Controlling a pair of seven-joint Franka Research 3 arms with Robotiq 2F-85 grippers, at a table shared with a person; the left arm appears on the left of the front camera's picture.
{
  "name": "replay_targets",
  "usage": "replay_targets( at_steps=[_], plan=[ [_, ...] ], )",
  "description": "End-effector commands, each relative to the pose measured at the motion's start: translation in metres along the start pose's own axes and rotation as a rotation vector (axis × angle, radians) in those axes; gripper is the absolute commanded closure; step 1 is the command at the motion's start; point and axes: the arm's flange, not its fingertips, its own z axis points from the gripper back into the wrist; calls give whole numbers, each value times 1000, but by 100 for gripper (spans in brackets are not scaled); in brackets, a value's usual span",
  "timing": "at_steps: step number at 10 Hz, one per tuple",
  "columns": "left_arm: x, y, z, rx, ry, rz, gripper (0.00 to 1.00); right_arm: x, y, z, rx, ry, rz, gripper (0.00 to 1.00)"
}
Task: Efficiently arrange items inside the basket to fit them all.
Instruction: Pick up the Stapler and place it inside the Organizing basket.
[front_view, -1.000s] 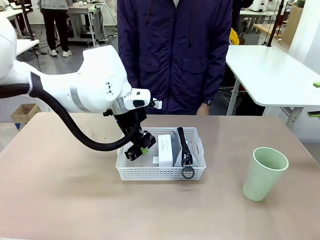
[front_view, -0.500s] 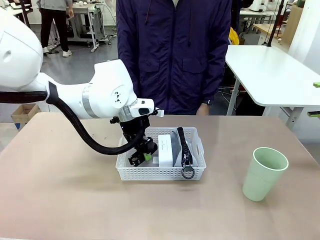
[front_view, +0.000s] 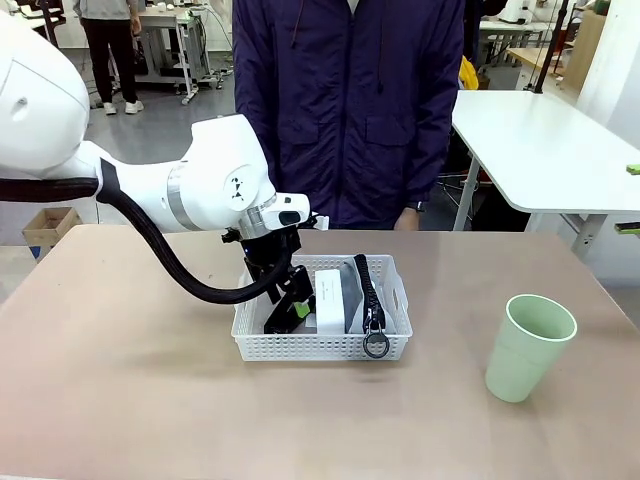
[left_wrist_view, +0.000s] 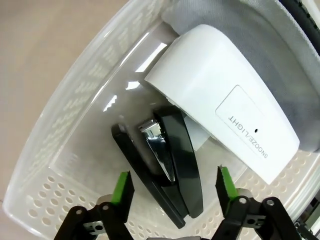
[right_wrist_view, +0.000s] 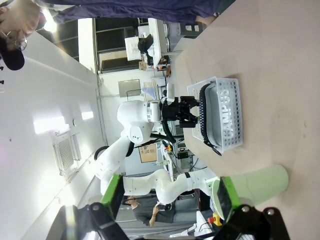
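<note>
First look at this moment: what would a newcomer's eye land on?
The big white left arm reaches into the white basket, where the left gripper hangs open astride the black stapler, which rests beside the white box. The grey pouch stands on edge on the box's other side. The pale green cup stands alone on the table to the right, outside the basket.

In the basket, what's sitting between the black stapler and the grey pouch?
The small white box stands between them, black stapler on one side, grey pouch on the other; the left wrist view shows it.
</note>
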Motion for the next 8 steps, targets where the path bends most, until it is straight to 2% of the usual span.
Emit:
replay_targets(
  at_steps=[1, 5, 7, 8],
  plan=[
    [2, -2, 4, 8, 19, 11, 0, -2, 3, 0, -19, -2, -13, 0],
    [-2, -9, 14, -8, 7, -21, 0, -2, 3, 0, -19, -2, -13, 0],
    [-25, -31, 51, -20, -26, -91, 0, -2, 3, 0, -19, -2, -13, 0],
    [-50, -44, 83, -22, -43, -119, 0, -2, 3, 0, -19, -2, -13, 0]
  ],
)
